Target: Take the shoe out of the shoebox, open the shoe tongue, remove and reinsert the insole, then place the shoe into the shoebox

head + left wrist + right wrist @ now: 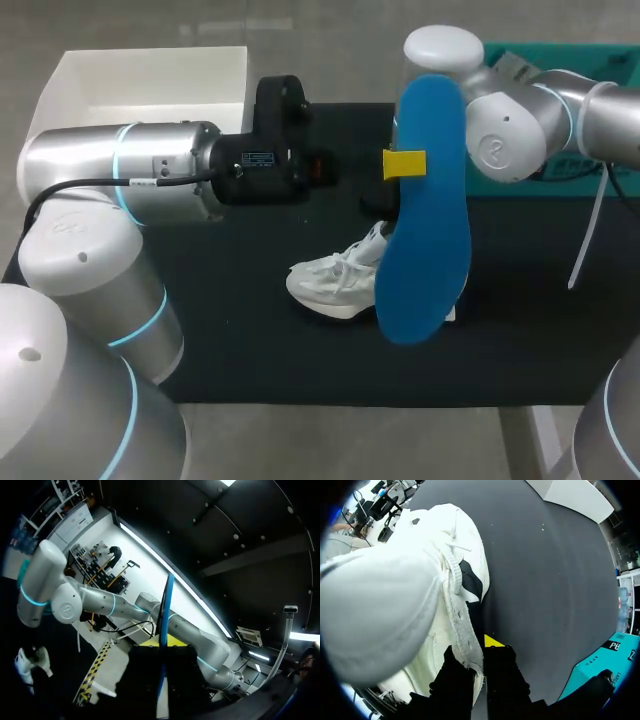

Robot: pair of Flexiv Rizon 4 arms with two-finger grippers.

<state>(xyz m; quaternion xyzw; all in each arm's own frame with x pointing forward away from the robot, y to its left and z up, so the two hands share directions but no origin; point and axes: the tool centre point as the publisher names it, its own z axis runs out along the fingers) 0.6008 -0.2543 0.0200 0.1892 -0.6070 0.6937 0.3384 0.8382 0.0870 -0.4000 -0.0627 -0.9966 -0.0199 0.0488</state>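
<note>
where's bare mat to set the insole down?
Free: the strip of mat between the shoe and the near table edge, and the mat right of the insole, below the teal lid. The shoebox looks empty too. Crowded: the middle, around the shoe and the raised insole.

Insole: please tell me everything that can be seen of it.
The insole is blue, flat and foot-shaped, smooth like foam. It is out of the shoe, up above the table, hiding part of the shoe in the head view. The left gripper pinches its long edge near the middle; the left wrist view shows it edge-on.
</note>
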